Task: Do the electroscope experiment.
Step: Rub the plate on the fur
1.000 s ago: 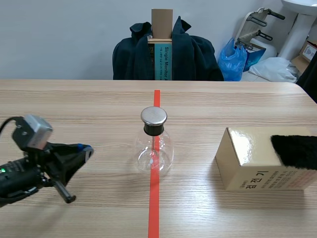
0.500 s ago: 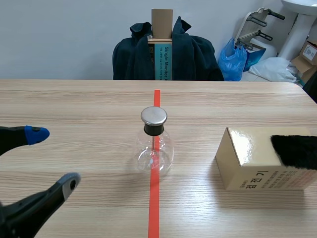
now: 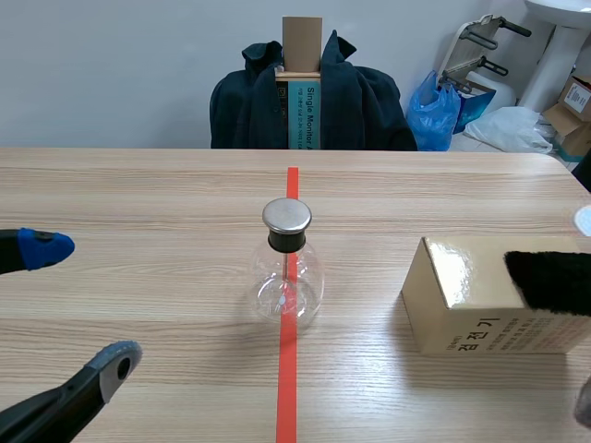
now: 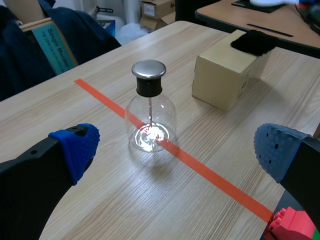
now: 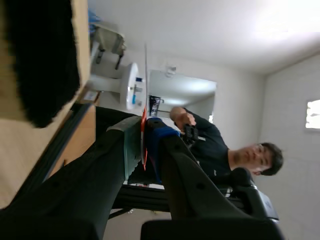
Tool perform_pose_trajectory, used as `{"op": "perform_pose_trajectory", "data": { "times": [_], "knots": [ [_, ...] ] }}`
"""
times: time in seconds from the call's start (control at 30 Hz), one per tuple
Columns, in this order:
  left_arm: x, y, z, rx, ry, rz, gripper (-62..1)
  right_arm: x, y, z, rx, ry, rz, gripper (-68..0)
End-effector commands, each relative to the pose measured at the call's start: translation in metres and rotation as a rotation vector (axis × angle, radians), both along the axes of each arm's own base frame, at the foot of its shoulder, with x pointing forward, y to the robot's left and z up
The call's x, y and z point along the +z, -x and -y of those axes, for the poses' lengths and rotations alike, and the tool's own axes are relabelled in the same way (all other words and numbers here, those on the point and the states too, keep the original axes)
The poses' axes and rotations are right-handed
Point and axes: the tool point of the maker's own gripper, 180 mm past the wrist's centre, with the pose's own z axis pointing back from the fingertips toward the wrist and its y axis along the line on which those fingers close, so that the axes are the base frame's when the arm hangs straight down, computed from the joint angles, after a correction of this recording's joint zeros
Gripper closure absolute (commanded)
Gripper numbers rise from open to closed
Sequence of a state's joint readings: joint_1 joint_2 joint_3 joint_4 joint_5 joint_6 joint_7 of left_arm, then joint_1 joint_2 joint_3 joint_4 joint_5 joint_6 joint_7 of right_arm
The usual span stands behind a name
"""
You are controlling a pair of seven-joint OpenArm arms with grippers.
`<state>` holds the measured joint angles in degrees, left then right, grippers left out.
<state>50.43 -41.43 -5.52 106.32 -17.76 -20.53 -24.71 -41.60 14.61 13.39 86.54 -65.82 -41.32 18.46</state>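
The electroscope, a clear glass flask [image 3: 287,277] with a metal cap [image 3: 287,215], stands on the red tape line at mid-table. My left gripper [image 3: 78,305] is open at the left of the table. In its wrist view the flask [image 4: 150,127] stands ahead of the left gripper [image 4: 176,147], well clear of both blue pads [image 4: 75,145]. A tan box [image 3: 462,309] at the right carries a black fur cloth [image 3: 554,280]. My right gripper [image 5: 142,125] is shut on a thin pale strip [image 5: 145,75], seen edge-on, beside the fur cloth [image 5: 40,60].
A chair draped with a dark jacket [image 3: 309,97] stands behind the table's far edge. A person [image 5: 220,150] is in the room behind the right gripper. Red toy bricks [image 4: 292,225] lie near my left gripper's right finger. Bags and boxes [image 3: 443,111] sit at the back right.
My left gripper was shut a second ago and has opened wide. Its fingers have since drifted a little toward the table's left front. Flask and box have not moved.
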Motion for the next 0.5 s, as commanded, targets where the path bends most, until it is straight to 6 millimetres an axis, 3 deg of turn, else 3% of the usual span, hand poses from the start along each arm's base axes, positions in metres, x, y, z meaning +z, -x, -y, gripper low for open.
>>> {"op": "perform_pose_trajectory", "data": {
  "times": [0.0, 0.23, 0.47],
  "knots": [
    [0.004, -0.003, 0.000, 0.016, 0.016, 0.023, -62.3, 0.025, -0.009, -0.003, 0.026, 0.023, 0.105, -0.8],
    [0.003, -0.003, 0.000, 0.010, 0.000, 0.029, -62.3, -0.008, -0.009, 0.002, 0.006, 0.025, 0.039, -0.8],
    [0.003, -0.005, -0.002, 0.023, -0.003, 0.038, -62.3, -0.024, -0.015, -0.003, 0.038, 0.009, 0.011, -0.8]
  ]
}}
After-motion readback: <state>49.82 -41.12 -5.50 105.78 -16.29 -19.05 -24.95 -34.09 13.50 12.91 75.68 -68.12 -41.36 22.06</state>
